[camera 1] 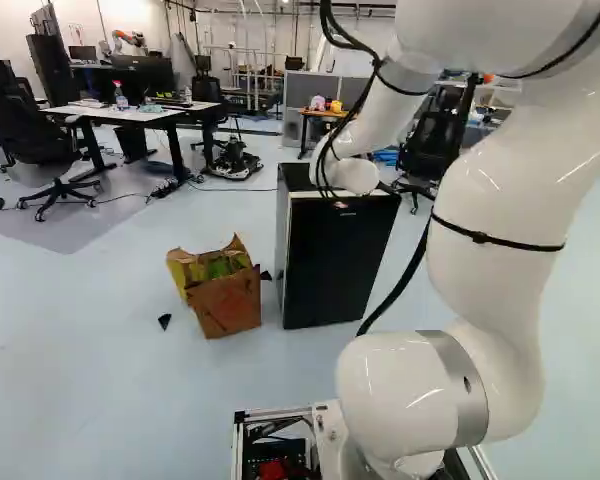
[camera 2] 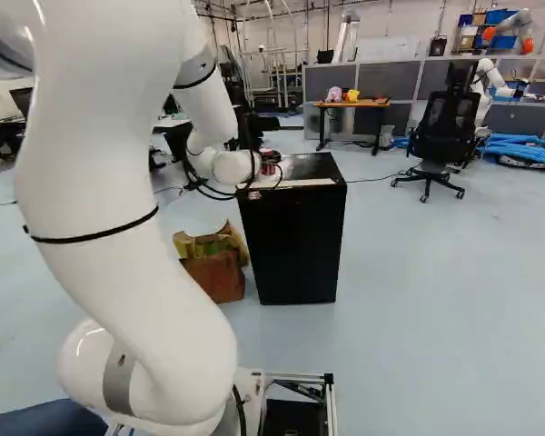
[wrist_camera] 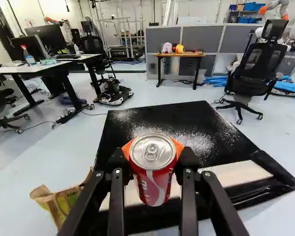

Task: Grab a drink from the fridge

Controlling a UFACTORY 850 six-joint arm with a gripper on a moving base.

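Over the near edge of the fridge [camera 2: 295, 241], the white arm [camera 1: 355, 176] hides gripper [camera 2: 270, 166] and red can [wrist_camera: 155, 179] from the left base view; whether can and fridge touch is unclear. The gripper grasps the can between its orange pads.

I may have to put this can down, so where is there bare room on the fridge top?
Beyond the can, the fridge's dark, white-speckled top lies bare to its far edge. So does its pale strip, from the gripper toward the side away from the paper bag. It's bare around can and gripper.
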